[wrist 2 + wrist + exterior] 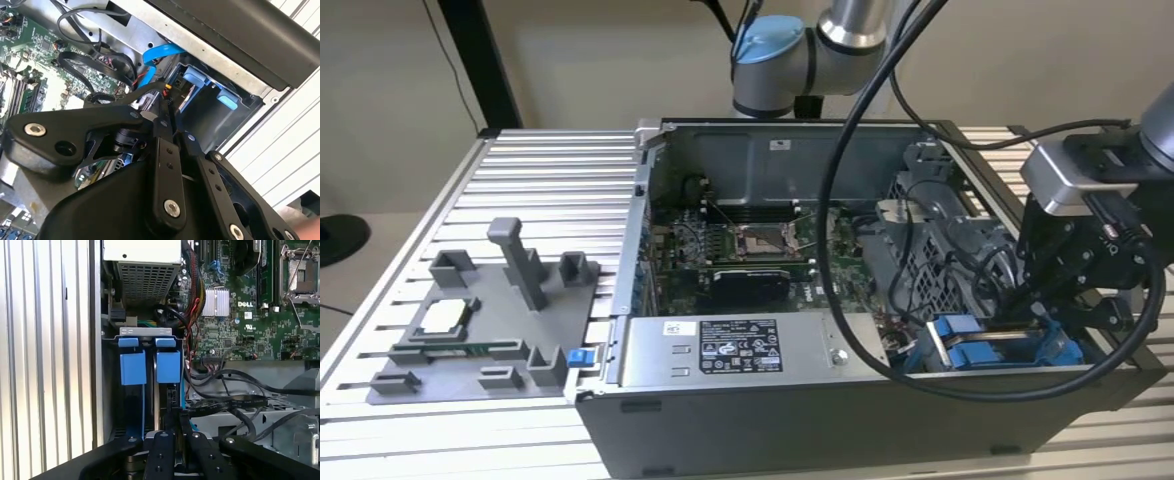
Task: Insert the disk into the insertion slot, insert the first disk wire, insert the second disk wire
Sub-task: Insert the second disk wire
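Note:
The blue caddy [168, 366] of the disk sits in the insertion slot of the drive bay [145, 331], beside a second blue caddy [132, 367]. In the exterior view the blue caddy [958, 332] lies at the case's front corner on the exterior view's right. My gripper [177, 415] reaches down at the back of the disk, its fingers [162, 125] drawn together on a black connector [168, 91] of a disk wire. A light blue flat wire [160, 52] curves just beyond the connector. The gripper [1038, 320] hangs over the bay.
The open computer case [854, 410] stands on a slatted metal table [547, 170]. Inside are the motherboard [747, 245], the grey labelled power-supply box [720, 350] and bundles of black cables [235, 402]. A grey fixture plate [480, 330] lies on the exterior view's left.

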`<state>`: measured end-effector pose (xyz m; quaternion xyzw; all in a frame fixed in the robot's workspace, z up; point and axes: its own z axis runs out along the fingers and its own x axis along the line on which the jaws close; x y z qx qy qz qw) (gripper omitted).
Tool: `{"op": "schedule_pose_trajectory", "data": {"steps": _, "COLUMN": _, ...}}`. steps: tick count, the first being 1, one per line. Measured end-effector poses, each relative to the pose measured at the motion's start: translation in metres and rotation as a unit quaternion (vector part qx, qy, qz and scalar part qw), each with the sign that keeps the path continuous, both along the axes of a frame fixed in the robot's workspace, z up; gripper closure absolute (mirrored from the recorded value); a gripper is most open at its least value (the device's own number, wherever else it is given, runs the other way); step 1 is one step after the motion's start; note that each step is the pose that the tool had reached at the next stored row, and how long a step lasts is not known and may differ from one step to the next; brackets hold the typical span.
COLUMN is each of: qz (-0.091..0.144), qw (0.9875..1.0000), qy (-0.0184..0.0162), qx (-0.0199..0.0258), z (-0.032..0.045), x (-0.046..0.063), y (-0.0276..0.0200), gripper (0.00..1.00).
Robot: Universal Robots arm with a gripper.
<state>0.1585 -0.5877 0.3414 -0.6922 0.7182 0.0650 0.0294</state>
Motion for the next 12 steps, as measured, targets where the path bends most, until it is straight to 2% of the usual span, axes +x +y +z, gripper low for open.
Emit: {"op": "schedule_pose_trajectory", "data": {"steps": 12, "qz": -0.001, "qw": 1.0000, "qy": -0.0011, "qx": 0.0001, "z": -0.0026, "x": 0.0001, "y": 0.0000, "gripper": 1.00}}
